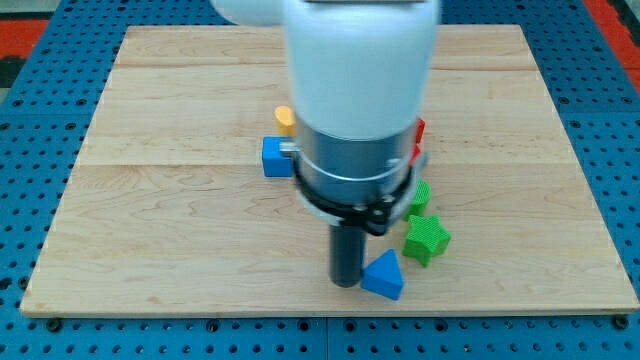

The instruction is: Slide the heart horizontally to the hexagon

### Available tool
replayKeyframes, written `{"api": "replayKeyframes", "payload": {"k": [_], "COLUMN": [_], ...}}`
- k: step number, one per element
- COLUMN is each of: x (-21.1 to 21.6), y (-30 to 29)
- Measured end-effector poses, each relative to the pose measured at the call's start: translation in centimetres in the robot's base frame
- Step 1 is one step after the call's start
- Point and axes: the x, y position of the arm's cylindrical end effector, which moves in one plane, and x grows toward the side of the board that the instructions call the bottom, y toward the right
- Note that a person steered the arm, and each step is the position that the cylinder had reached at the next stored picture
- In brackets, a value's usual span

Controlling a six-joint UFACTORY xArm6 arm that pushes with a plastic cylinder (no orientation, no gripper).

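My tip (345, 284) rests on the wooden board near its bottom edge, right beside the left side of a blue triangle (384, 275). The arm's body hides the middle of the board. A yellow block (285, 118) peeks out at the arm's left and a red block (420, 135) at its right; both are mostly hidden, so I cannot make out their shapes. I cannot tell which block is the heart or the hexagon.
A blue cube (276, 157) lies just below the yellow block. A green star (427, 238) lies up and to the right of the triangle, with another green block (421, 195) partly hidden above it. The board (150, 230) sits on a blue pegboard.
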Motion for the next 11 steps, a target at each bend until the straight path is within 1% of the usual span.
{"api": "replayKeyframes", "payload": {"k": [1, 3, 4, 5, 6, 7, 9, 11], "x": [0.0, 0.4, -2.6, -9.0, -11.2, -12.5, -14.9, -20.1], "y": [2.4, 3.2, -0.7, -5.9, -13.5, -15.1, -14.2, -10.2]}}
